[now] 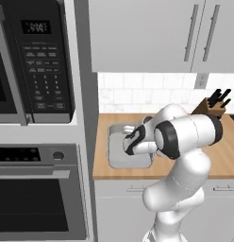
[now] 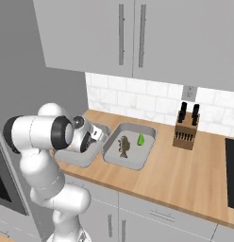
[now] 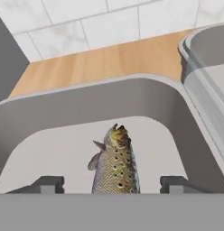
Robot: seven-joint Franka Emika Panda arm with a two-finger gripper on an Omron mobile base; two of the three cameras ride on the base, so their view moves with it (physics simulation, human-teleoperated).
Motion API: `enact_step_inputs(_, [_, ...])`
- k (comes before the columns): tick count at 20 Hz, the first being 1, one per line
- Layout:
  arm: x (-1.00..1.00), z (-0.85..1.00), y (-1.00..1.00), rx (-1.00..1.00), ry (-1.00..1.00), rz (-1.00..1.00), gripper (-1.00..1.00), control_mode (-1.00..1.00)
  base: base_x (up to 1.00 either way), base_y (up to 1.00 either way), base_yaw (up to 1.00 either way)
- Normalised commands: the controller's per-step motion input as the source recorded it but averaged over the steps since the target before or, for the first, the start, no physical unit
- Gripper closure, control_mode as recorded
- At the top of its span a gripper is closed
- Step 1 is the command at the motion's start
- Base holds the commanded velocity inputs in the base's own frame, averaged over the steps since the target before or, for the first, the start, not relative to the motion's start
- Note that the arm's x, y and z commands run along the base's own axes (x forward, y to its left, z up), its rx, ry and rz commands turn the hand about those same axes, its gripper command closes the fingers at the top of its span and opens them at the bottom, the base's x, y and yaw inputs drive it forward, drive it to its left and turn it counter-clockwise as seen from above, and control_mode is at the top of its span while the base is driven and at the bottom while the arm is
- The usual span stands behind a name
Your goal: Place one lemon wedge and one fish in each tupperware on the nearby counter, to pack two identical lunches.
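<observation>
Gripper (image 3: 112,184) is down inside the left tupperware (image 3: 50,113), jaws apart — finger tips (image 3: 47,184) stand clear on either side of a fish (image 3: 114,162) lying on the container floor between them, not pinched. The second tupperware (image 2: 118,160) sits just beside it on the wood counter (image 2: 185,170), holding another fish (image 2: 123,145) and a green lemon wedge (image 2: 141,139) — apart from each other. Knife block (image 2: 187,127) stands further right by the tiled wall.

Arm over tupperware (image 1: 114,153) (on counter (image 1: 222,156))
</observation>
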Motion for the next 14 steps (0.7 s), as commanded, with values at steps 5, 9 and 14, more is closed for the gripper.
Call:
enact_step_inputs(5, [-0.13,0.26,-0.07,0.00,0.00,0.00,-1.00,-1.00,0.00,0.00,0.00])
enact_step_inputs(9, [-0.88,0.92,-0.40,0.03,-0.05,0.00,-1.00,-1.00,0.00,0.00,0.00])
enact_step_inputs(14, [-0.94,1.00,-0.44,0.06,0.00,-0.01,-1.00,-1.00,0.00,0.00,0.00])
